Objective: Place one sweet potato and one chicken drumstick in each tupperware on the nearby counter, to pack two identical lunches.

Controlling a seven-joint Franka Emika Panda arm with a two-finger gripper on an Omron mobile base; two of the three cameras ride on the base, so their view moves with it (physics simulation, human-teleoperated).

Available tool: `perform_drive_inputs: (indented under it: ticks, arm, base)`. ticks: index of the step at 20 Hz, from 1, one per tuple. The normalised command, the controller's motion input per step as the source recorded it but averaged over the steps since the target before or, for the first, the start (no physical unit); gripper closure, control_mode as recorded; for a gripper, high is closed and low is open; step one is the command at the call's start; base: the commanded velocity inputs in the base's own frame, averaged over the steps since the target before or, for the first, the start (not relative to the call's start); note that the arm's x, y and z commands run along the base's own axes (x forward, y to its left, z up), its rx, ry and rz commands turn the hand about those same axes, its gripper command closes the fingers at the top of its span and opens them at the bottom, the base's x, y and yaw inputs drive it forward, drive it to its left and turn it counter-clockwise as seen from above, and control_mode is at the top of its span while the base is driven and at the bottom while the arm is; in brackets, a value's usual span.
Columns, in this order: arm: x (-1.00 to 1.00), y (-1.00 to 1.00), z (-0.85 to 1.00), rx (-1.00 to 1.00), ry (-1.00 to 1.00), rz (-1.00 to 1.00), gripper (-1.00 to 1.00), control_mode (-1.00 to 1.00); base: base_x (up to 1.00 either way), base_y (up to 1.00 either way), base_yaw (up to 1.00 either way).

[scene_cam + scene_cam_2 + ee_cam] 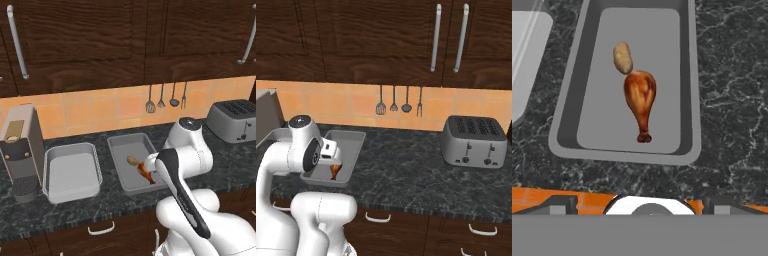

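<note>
Two tupperware trays sit side by side on the marbled counter (70,215): the left tupperware (71,172), next to the coffee machine (21,150), and the right tupperware (122,161), which holds one sweet potato (623,57) and one chicken drumstick (641,97). The two foods touch, the potato's end against the drumstick's thick end, its thin stub pointing the other way. The robot's hand hangs above that tray; I cannot tell how far the fingers are parted, and nothing seems held. A toaster (474,140) stands well off to the right, with utensils (398,100) hanging on the tiled wall.
</note>
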Motion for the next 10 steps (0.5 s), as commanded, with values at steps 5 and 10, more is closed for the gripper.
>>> perform_drive_inputs:
  ticks: [5, 10]
  arm:
    - [-0.42, -0.09, 0.0, 0.0, -0.02, -0.01, -1.0, -1.0]
    - [-0.4, -0.15, -0.07, 0.02, 0.0, -0.04, -1.0, -1.0]
  base:
    - [0.0, 0.0, 0.0]
    - [0.0, 0.0, 0.0]
